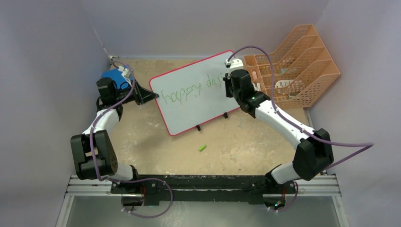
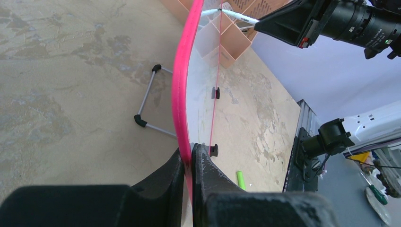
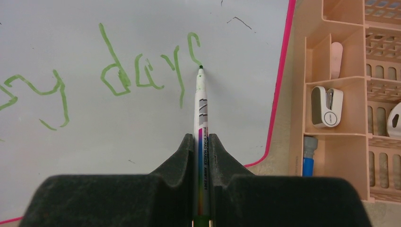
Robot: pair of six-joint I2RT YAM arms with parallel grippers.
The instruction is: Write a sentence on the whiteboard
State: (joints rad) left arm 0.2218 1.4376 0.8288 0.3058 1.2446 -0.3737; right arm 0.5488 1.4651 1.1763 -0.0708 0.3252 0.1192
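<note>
Two grippers are both clamped. The left gripper [image 2: 190,153] pinches the red rim of the whiteboard [image 1: 189,117] at its left edge. The right gripper [image 3: 202,142] squeezes a green marker [image 3: 200,101], whose tip meets the end of the last "s". The board stands propped at the far middle of the table [image 1: 246,146], with the sentence [image 1: 182,94] "happy days" slanting across it. A peach organizer [image 1: 302,61] sits just right of it, and a green cap [image 1: 203,148] lies nearer.

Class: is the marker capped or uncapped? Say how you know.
Uncapped: the marker has a bare dark tip touching the whiteboard where the sentence ends.
</note>
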